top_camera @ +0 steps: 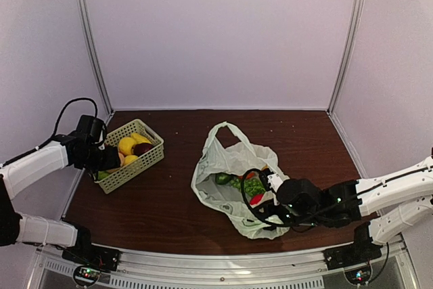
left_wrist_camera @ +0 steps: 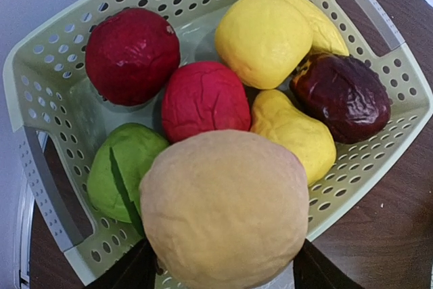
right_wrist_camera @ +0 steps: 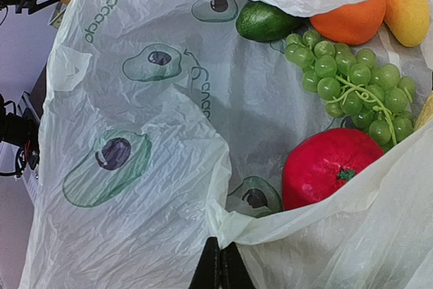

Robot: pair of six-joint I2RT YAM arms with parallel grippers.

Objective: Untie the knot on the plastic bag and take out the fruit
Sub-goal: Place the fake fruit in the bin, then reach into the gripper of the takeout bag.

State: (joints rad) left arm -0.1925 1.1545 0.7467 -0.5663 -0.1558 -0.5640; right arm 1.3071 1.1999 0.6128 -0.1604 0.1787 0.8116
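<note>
The plastic bag (top_camera: 216, 164) lies open in the middle of the table, one loop handle (top_camera: 227, 130) standing loose; no knot shows. My right gripper (top_camera: 272, 211) is shut on the bag's near rim (right_wrist_camera: 270, 225), fingers (right_wrist_camera: 211, 272) pressed together. Inside the bag lie green grapes (right_wrist_camera: 352, 86), an orange fruit (right_wrist_camera: 348, 21), a yellow fruit (right_wrist_camera: 407, 11), a red fruit (right_wrist_camera: 328, 167) and a dark green one (right_wrist_camera: 267, 21). My left gripper (top_camera: 107, 158) is opening around a peach-coloured fruit (left_wrist_camera: 223, 211), held over the near corner of the pale green basket (left_wrist_camera: 379, 160).
The basket (top_camera: 145, 160) stands at the left of the table. It holds two red fruits (left_wrist_camera: 132, 55), yellow ones (left_wrist_camera: 264, 38), a dark purple plum (left_wrist_camera: 342, 96) and a green pear (left_wrist_camera: 118, 167). White walls close the back and sides.
</note>
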